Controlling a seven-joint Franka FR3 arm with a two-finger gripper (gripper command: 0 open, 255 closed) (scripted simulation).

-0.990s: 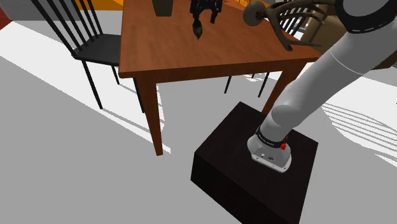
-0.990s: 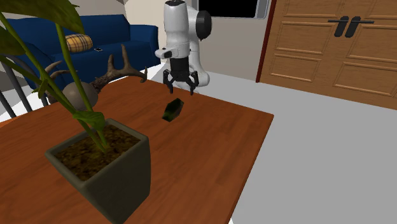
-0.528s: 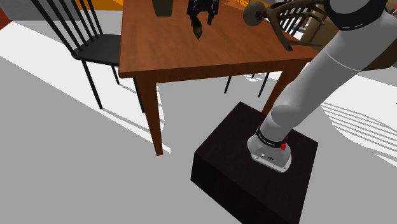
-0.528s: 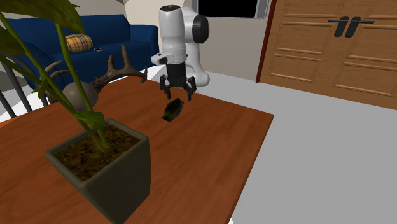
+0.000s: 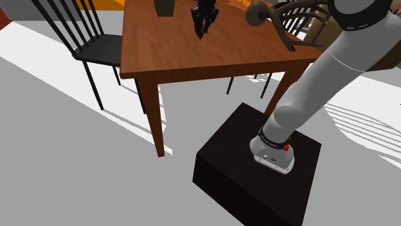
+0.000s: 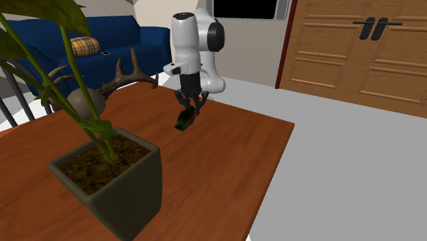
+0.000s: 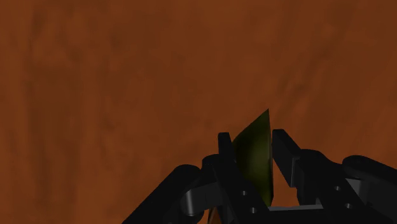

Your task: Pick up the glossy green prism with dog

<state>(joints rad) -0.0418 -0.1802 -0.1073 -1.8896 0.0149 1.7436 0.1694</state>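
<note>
Green prism [image 7: 254, 162] stands on the worktop [image 6: 233, 164], upper centre of the shoulder view, pinched across its flat faces by the gripper [image 7: 252, 141]. Likely light, rigid and slippery; hold mid-body.

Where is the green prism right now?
The prism rests on the table, clasped by the tool; in the second exterior view, antlers lie to its left.

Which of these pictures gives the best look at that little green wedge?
The wrist view: the green prism stands close up, clasped by the end effector. The shoulder and second exterior views show it as a small dark shape.
</note>
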